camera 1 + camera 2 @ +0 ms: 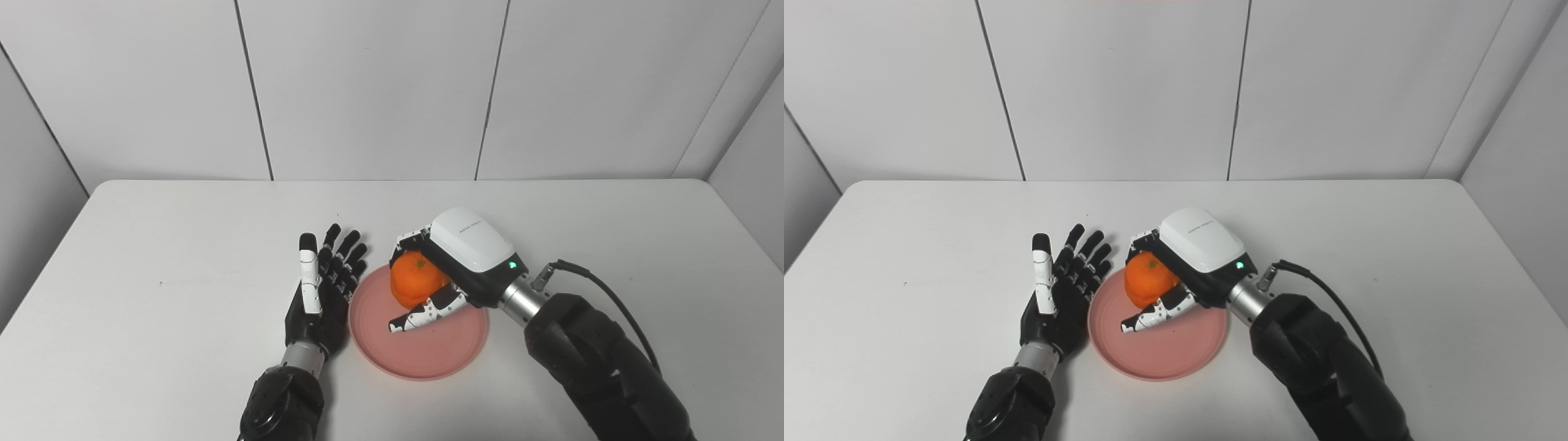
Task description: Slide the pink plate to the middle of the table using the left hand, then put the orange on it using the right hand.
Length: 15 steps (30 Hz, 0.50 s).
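The pink plate point(422, 349) lies near the middle of the white table, toward the front. Over its far part my right hand point(456, 269) is shut on the orange point(415, 280), fingers curled behind the fruit and the thumb stretched out under it over the plate. Whether the orange touches the plate I cannot tell. My left hand point(321, 288) stands open just left of the plate's rim, fingers straight and pointing away from me, holding nothing.
The white table point(184, 257) runs to a panelled wall at the back. A black cable point(603, 291) loops from my right wrist over the table's right side.
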### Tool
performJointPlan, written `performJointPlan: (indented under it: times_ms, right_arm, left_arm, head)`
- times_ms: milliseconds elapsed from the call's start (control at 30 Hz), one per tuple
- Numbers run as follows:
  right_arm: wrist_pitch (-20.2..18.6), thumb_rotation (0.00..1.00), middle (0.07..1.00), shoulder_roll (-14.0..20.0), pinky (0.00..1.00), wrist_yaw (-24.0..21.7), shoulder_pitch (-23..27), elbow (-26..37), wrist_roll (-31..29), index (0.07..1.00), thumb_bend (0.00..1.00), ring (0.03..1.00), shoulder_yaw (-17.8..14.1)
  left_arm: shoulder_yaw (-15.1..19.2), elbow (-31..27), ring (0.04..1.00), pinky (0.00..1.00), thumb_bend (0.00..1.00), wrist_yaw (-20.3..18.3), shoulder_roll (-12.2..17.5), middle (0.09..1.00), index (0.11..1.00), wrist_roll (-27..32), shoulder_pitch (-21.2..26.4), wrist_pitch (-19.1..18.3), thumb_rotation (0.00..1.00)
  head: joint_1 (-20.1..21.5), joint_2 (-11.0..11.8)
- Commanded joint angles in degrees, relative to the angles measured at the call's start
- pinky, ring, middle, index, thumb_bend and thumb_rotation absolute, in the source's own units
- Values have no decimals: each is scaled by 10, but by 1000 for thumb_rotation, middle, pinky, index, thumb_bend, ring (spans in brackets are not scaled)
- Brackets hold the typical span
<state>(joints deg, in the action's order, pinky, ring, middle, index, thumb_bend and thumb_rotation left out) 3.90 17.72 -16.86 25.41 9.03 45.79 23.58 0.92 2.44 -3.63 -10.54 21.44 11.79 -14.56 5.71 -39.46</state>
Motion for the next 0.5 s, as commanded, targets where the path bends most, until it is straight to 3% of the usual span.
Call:
performJointPlan:
  times_ms: [0, 300, 467]
  right_arm:
    - [26, 397, 263, -1, 128, 14, 13, 2, 3, 297, 636, 189, 0]
    - [33, 388, 316, 1, 165, 5, 19, -34, 14, 389, 623, 234, 19]
    - [42, 402, 309, 3, 165, 5, 25, -51, 29, 373, 623, 230, 32]
  left_arm:
    - [3, 1, 962, 1000, 846, 10, -6, 961, 1000, 1, -14, -25, 908]
    - [3, 0, 961, 1000, 842, 10, -6, 955, 1000, -1, -14, -27, 906]
    - [4, -3, 956, 1000, 845, 11, -7, 953, 1000, 0, -14, -29, 908]
  head:
    - [-1, -1]
    - [0, -1]
    - [0, -6]
